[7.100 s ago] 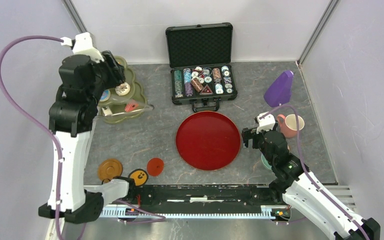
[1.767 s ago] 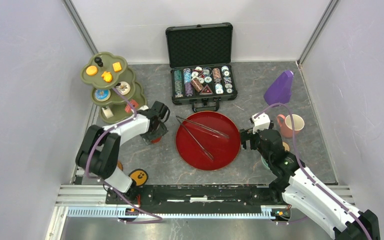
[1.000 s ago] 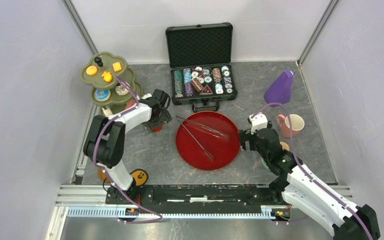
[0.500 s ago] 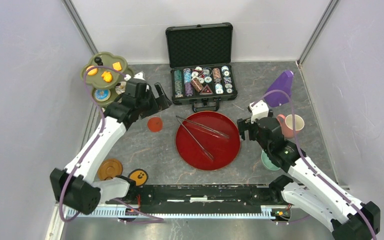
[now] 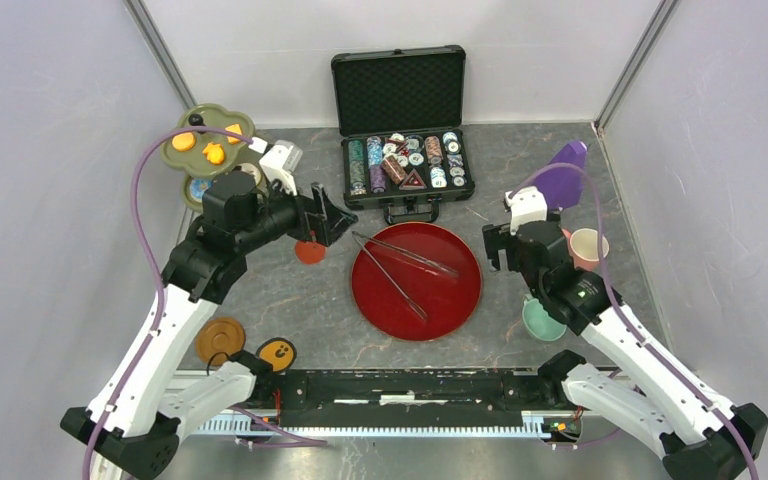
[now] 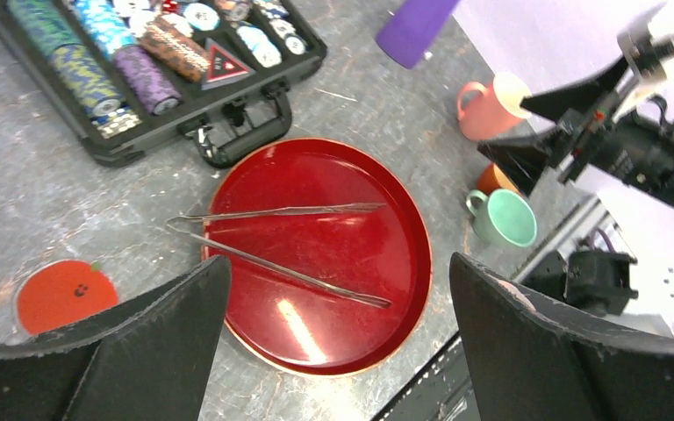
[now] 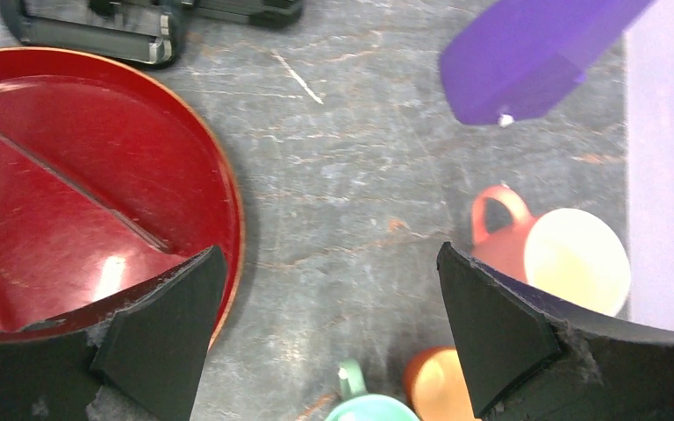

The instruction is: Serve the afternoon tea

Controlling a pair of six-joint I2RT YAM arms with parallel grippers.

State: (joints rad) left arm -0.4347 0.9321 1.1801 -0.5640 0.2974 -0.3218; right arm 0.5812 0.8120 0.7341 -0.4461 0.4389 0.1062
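The olive-green three-tier stand [image 5: 210, 152] stands at the back left, with orange biscuits on its top tier and small cakes below. My left gripper [image 5: 328, 216] is open and empty, raised beside the stand and above a red-orange saucer [image 5: 310, 249], which also shows in the left wrist view [image 6: 61, 294]. My right gripper [image 5: 495, 251] is open and empty, raised left of the pink cup [image 5: 586, 247]. The teal cup [image 5: 542, 320] stands by the right arm. In the right wrist view the orange cup [image 7: 439, 386] stands next to the teal cup [image 7: 369, 408]. A brown saucer [image 5: 220, 338] and an orange saucer [image 5: 278, 351] lie at the front left.
A dark-red tray [image 5: 440, 300] in the middle holds metal tongs [image 5: 400, 270]. An open black case of poker chips [image 5: 405, 160] stands behind it. A purple object [image 5: 558, 178] lies at the back right. Walls close in on three sides.
My left arm has lifted off the table by the red-orange saucer and swung up, leaving the saucer lying there. My right arm has risen, uncovering the teal cup.
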